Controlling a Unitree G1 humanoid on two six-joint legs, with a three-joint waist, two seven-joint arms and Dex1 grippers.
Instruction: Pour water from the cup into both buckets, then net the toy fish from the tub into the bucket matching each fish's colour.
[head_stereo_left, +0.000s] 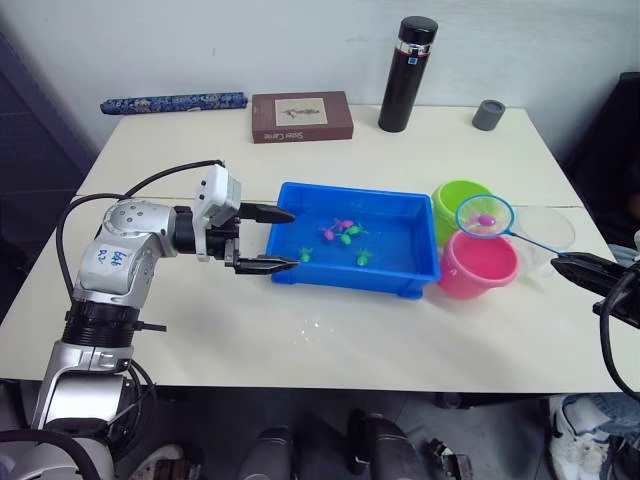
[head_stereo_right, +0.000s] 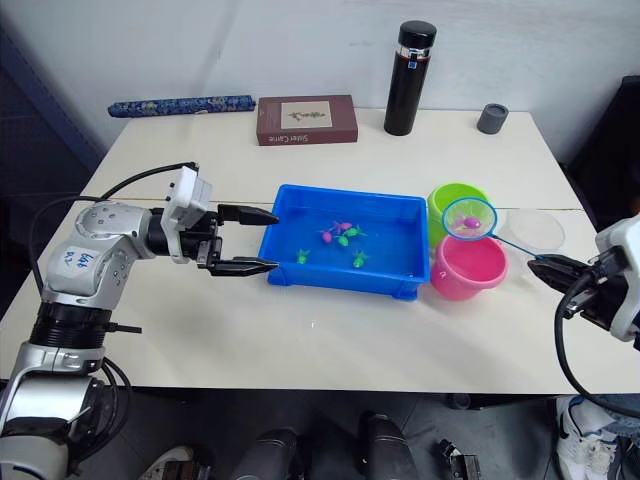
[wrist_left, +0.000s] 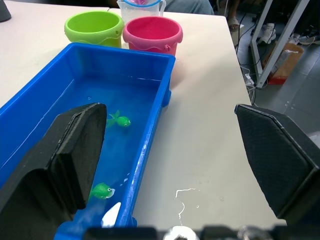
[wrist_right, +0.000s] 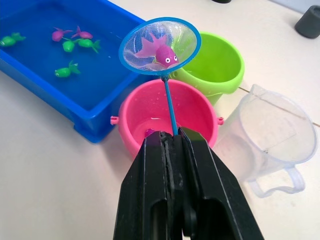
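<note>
One pink fish (wrist_right: 164, 53) sits in the net (wrist_right: 160, 46), hoop hanging between both buckets' mouths. My right jaws (wrist_right: 176, 136) clamp its handle, which runs from the hoop out to the right. Pink bucket (wrist_right: 167, 112) lies under the handle, nearer me; the fish goes there. Green bucket (wrist_right: 212, 65) beyond. Tub (head_stereo_left: 345, 270) holds pink and green fish. Cup (wrist_right: 272, 135) near the worktop's right edge. Left jaws (head_stereo_left: 262, 239) gape at the tub's left end.

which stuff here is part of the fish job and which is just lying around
Job:
- tub
- fish in tub
- net, held by right hand, pink fish in it
- pink bucket
- green bucket
- cup
- left hand, open by the tub

Lying about:
- flask
- book
- grey cup
- blue roll
</note>
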